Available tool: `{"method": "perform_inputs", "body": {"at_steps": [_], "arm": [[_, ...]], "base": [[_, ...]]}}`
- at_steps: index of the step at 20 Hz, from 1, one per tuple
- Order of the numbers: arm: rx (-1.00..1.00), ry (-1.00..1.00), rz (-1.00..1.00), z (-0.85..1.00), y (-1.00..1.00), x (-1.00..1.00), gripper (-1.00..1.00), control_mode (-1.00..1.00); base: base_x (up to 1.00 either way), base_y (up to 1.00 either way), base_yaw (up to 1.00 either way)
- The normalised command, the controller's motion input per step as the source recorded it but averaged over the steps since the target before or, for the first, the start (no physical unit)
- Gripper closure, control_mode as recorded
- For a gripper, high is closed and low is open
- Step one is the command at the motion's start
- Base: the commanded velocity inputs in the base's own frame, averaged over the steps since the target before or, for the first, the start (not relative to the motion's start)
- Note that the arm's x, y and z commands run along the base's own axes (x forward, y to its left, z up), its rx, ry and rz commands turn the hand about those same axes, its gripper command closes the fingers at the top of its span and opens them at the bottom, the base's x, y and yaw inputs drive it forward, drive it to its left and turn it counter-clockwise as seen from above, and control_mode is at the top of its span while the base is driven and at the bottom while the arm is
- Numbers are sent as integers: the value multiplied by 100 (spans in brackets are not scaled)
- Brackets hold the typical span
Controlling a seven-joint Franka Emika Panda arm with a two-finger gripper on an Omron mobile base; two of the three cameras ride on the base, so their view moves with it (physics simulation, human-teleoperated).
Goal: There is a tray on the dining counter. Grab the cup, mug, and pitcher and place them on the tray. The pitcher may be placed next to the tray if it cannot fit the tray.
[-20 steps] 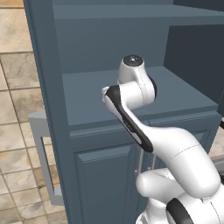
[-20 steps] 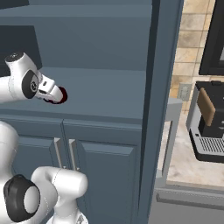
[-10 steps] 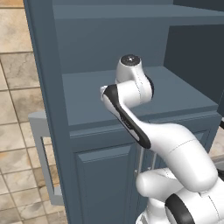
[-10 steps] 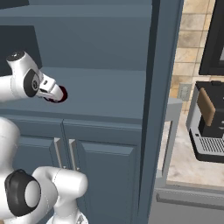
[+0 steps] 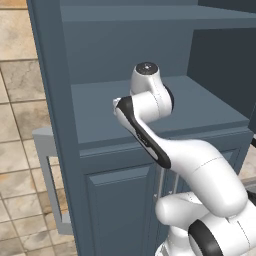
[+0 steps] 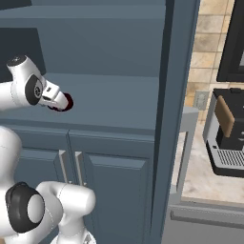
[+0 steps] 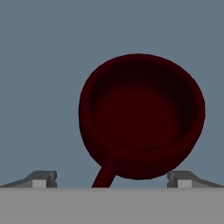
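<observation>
The dark maroon mug (image 7: 140, 118) stands on the blue-grey cabinet shelf (image 6: 114, 102). In the hand view I look down into it, and its loop handle (image 7: 105, 173) points toward the bottom edge. My gripper (image 7: 111, 179) hangs open just above it. One fingertip (image 7: 41, 178) is left of the mug and the other is at its right rim. From the right base view the mug (image 6: 66, 102) peeks out beside my hand, with the gripper (image 6: 58, 101) right at it. Nothing is held. The tray, cup, pitcher and dining counter are out of view.
The shelf sits in a recessed cabinet with a back wall and a tall upright panel (image 6: 169, 119) on its right. Closed cabinet doors (image 6: 114, 190) are below. A dark coffee machine (image 6: 228, 133) stands further right, past the panel. Tiled wall (image 5: 15, 100) lies to the left.
My hand has shifted slightly over the mug. The mug has not moved and the jaws stay wide.
</observation>
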Motion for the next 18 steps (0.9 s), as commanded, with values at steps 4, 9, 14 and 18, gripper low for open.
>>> {"method": "perform_inputs", "body": {"at_steps": [4, 9, 14, 18], "arm": [[0, 0, 0, -3, 0, 6, -100, -100], [0, 0, 0, -2, 0, 6, -100, -100], [0, 0, 0, -4, 0, 6, -100, -100], [0, 0, -1, -1, 0, 0, -100, -100]], "base": [[0, 0, 0], [0, 0, 0], [0, 0, 0], [0, 0, 0]]}}
